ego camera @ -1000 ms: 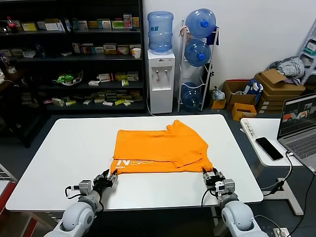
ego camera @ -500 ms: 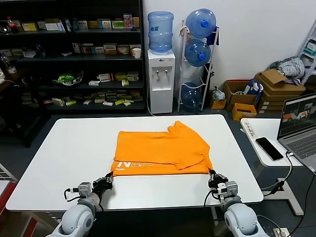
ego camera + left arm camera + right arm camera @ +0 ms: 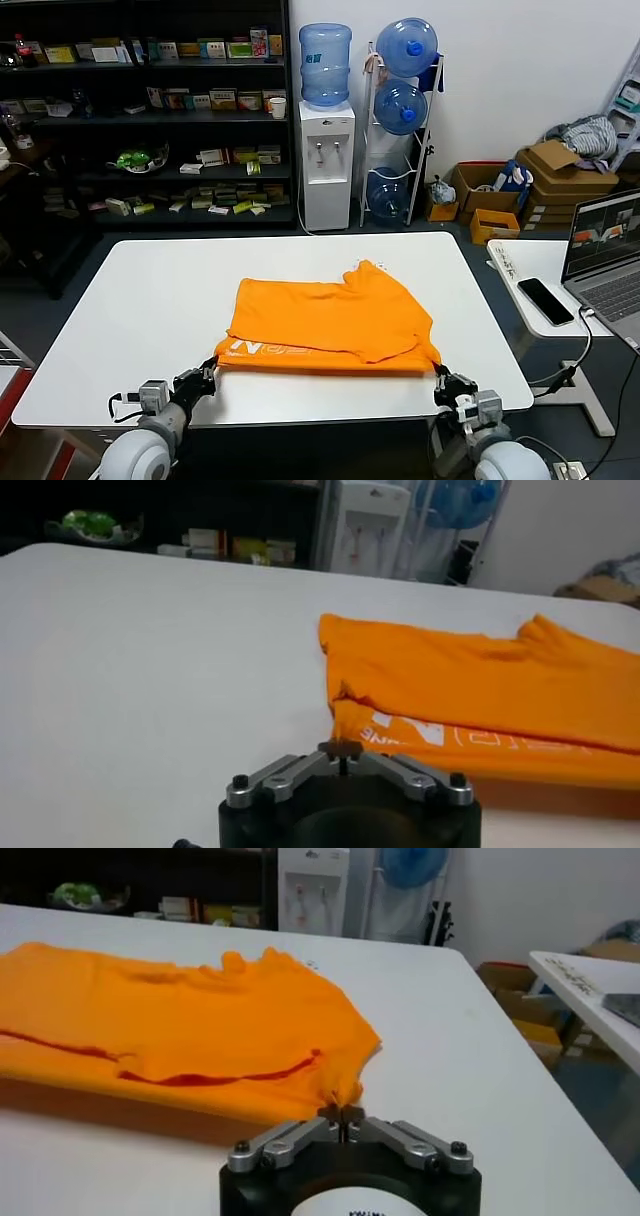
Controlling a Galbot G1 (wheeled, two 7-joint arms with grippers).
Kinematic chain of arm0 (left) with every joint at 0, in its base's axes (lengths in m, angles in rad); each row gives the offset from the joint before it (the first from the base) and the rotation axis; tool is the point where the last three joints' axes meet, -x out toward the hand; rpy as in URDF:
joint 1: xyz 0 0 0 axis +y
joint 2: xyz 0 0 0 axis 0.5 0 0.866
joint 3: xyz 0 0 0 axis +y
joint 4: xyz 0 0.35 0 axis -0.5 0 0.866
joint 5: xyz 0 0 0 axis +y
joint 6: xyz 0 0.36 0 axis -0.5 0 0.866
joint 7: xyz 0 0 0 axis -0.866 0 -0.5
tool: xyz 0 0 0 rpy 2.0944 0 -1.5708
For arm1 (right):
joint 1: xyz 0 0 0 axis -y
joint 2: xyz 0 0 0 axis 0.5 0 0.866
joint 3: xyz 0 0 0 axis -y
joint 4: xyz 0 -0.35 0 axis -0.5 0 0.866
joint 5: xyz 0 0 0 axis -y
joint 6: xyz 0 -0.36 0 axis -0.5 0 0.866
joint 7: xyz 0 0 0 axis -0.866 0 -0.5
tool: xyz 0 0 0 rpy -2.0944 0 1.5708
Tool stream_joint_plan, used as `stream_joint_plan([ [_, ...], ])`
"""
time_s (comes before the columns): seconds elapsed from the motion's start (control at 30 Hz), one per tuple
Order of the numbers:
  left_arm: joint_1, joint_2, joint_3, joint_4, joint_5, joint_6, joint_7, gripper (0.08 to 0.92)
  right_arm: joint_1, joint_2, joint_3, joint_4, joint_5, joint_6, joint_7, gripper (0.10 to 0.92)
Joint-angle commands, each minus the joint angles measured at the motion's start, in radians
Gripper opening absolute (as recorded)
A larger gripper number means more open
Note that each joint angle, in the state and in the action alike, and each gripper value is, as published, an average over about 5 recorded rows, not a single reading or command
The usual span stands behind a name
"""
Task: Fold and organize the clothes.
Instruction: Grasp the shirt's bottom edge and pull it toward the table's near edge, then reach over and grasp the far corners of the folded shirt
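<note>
- While the orange T-shirt (image 3: 325,320) lies folded near the centre of the white worktop (image 3: 140,300), both arms reach in from the bottom edge of the head view.
- Left end effector (image 3: 208,370), lower left, is pressed together on the shirt's near left corner; the left wrist view shows the fingertips (image 3: 341,750) pinching the fabric just below the white lettering (image 3: 405,728).
- Right end effector (image 3: 443,380), lower right, is likewise pinched on the near right corner (image 3: 343,1093).
- A laptop (image 3: 610,250) and a phone (image 3: 545,300) sit on the side table at the right of the frame.
</note>
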Motion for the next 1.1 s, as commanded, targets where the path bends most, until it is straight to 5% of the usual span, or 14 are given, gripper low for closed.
stream_joint_plan([
  [0.03,0.271,0.08,-0.038,-0.204,-0.019,0.028,-0.047,0.091,-0.238,-0.069,0.056,0.178,0.03,-0.054,0.039,0.125],
  [0.27,0.235,0.08,-0.047,-0.198,-0.013,0.038,-0.055,0.114,-0.144,-0.072,0.062,0.164,0.07,-0.059,0.051,0.226],
  [0.53,0.051,0.168,-0.115,-0.188,-0.1,0.055,-0.059,0.33,0.142,-0.143,0.073,0.121,0.209,-0.06,0.043,0.442],
  [0.67,-0.185,0.155,-0.05,-0.03,-0.112,0.01,0.007,0.443,0.417,-0.113,-0.029,-0.077,0.224,-0.045,0.044,0.563],
  [0.83,-0.506,0.047,0.123,0.288,-0.102,-0.041,0.105,0.59,0.741,0.036,-0.2,-0.441,0.181,-0.017,0.017,0.702],
  [1.1,-0.686,-0.061,0.296,0.546,-0.106,-0.021,0.154,0.8,0.943,0.201,-0.296,-0.781,0.105,-0.03,-0.04,0.821],
])
